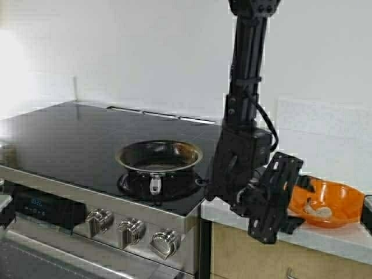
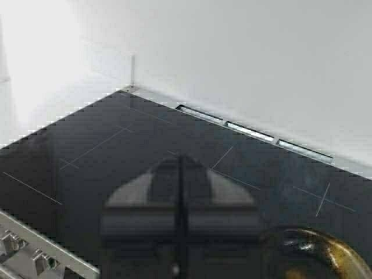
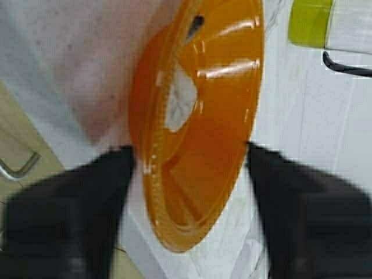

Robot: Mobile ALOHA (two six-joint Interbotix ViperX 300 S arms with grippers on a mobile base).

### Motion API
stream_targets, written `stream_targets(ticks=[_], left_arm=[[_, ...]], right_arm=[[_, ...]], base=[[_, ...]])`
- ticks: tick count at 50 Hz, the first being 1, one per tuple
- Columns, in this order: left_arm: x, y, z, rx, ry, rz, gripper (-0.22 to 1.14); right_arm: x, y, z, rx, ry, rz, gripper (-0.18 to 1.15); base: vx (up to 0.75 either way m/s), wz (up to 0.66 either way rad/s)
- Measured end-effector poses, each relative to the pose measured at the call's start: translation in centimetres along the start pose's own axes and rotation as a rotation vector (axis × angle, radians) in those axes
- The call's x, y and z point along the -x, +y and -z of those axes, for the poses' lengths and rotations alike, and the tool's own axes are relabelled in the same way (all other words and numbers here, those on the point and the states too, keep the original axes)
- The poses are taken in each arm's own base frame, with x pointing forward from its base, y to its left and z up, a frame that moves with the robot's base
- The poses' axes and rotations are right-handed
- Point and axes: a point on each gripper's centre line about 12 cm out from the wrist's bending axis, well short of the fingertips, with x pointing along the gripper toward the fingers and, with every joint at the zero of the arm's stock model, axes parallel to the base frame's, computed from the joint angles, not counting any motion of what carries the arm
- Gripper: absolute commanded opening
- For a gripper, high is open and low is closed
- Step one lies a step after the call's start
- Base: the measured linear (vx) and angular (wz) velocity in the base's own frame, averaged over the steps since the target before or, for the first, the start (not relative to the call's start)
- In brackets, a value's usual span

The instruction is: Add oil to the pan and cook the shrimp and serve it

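At the left of the high view the black glass cooktop (image 1: 75,133) lay bare above the oven knobs (image 1: 131,231), a free working surface. The left gripper (image 2: 181,226), seen only in its own wrist view, hovered over that glass with its fingers pressed together and nothing held, apparently parked.

At centre the pan (image 1: 158,156) sat on the front burner with its stubby handle toward the knobs. I could make out no oil in it, so it seemed to be awaiting the pour.

At lower right the right gripper (image 1: 296,195) reached the orange bowl (image 1: 325,202) on the pale counter (image 1: 343,238), its fingers spread on either side of the rim, probably to seize it. A pale curled piece, likely the shrimp (image 1: 321,213), lay inside.
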Motion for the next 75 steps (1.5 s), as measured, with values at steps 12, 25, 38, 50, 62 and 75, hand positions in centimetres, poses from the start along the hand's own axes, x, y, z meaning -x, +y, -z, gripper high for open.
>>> stream_targets(ticks=[12,25,38,50,62,75], left_arm=[[0.0,0.0,0.0,0.000,0.002,0.000,0.03],[0.0,0.0,0.0,0.002,0.000,0.000,0.03],[0.0,0.0,0.0,0.000,0.000,0.000,0.03],[0.0,0.0,0.0,0.000,0.001,-0.002,0.03],[0.0,0.0,0.0,0.000,0.002,0.000,0.03],[0.0,0.0,0.0,0.000,0.000,0.000,0.03]], right_arm=[[-1.0,0.5,-0.3,-0.020,0.019,-0.052,0.13],[-0.9,0.5,-0.9,-0.003,0.001,-0.056,0.03],[0.3,-1.1,-1.7,-0.027,-0.030,-0.063,0.03],[4.1,-3.7,-4.4,-0.071,-0.141,-0.083,0.03],[7.7,-6.7,-7.9,-0.192,-0.255,-0.149,0.03],[11.9,-10.1,-13.1,-0.360,-0.408,-0.320,0.03]], base=[[0.00,0.00],[0.00,0.00],[0.00,0.00],[0.00,0.00],[0.00,0.00],[0.00,0.00]])
